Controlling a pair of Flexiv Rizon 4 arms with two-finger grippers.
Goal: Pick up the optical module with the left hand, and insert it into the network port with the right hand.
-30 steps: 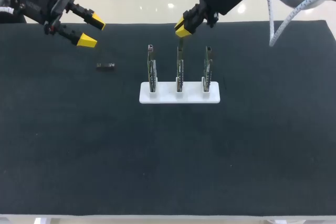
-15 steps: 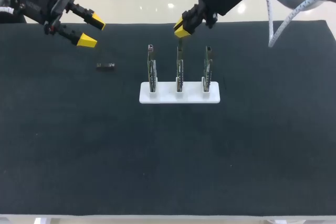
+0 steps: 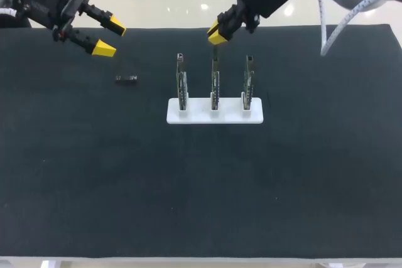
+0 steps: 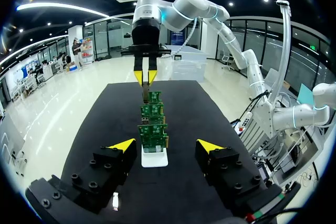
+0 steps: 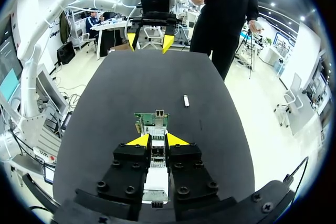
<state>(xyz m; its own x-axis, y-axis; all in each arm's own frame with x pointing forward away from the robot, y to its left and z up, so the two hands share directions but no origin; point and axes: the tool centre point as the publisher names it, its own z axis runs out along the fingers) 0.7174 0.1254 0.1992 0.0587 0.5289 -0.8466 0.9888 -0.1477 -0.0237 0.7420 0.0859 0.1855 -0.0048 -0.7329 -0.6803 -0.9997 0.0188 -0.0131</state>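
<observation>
The black table (image 3: 201,186) carries everything. The left tool (image 3: 110,37) hangs released; the right tool (image 3: 215,32) grips something at the top of the middle board. A white stand (image 3: 195,117) holds 3 port boards (image 3: 215,86). The optical module (image 3: 126,79) lies flat between left tool and stand (small, low), so a skewed pinch could flick it away. No print is readable.

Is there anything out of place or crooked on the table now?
Only the optical module lies loose on the black mat, left of the white holder; its three boards stand upright.
</observation>
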